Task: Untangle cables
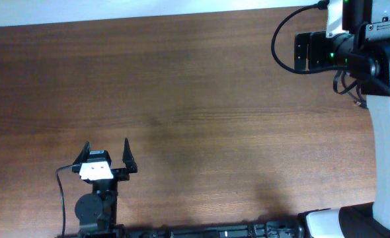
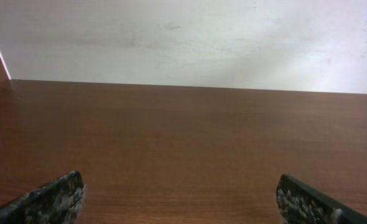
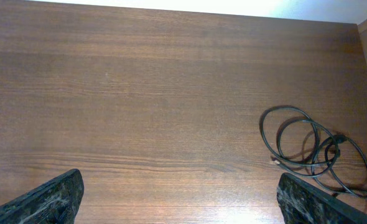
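Presently: cables (image 3: pixel 314 148), thin black cords in overlapping loops, lying on the brown wooden table (image 1: pixel 195 99) at its right side beneath the right arm; left gripper (image 1: pixel 106 153) and right gripper (image 3: pixel 177 196) both spread wide, holding nothing.

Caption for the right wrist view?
Open right pincer above the bare table, looped cables off to its right.
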`<state>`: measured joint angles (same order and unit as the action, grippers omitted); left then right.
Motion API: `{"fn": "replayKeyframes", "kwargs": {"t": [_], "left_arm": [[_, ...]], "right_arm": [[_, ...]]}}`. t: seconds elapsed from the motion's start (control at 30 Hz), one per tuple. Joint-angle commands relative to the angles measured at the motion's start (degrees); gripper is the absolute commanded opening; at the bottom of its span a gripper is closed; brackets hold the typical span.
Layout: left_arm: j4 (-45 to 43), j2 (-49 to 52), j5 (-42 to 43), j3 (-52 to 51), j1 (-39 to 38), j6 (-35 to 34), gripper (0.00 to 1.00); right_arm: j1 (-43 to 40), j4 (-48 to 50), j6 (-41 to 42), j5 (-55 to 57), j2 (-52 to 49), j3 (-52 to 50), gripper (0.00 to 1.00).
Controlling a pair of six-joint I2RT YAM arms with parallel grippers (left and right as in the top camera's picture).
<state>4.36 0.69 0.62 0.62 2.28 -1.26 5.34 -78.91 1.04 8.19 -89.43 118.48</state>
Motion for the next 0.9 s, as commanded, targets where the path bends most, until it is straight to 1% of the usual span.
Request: {"fn": "replayKeyframes", "kwargs": {"t": [0.0,0.5,0.77,0.87], "left_arm": [[0.44,-0.39,-0.57,-0.13,0.24,0.70,0.99],[0.44,-0.39,-0.57,-0.13,0.24,0.70,0.99],[0.44,-0.39,-0.57,-0.13,0.24,0.70,0.99],[0.44,-0.39,-0.57,-0.13,0.24,0.70,0.99]], "right_arm": [[0.26,0.02,-0.17,1.09,-0.20,-0.20,0.99],[0.26,0.02,-0.20,1.11,-0.33,-0.20,0.99],[0.26,-1.90,-0.20,1.09,-0.31,-0.20,0.99],[0.26,-2.47,-0.17,-1.29,-0.28,-0.20,0.99]]}}
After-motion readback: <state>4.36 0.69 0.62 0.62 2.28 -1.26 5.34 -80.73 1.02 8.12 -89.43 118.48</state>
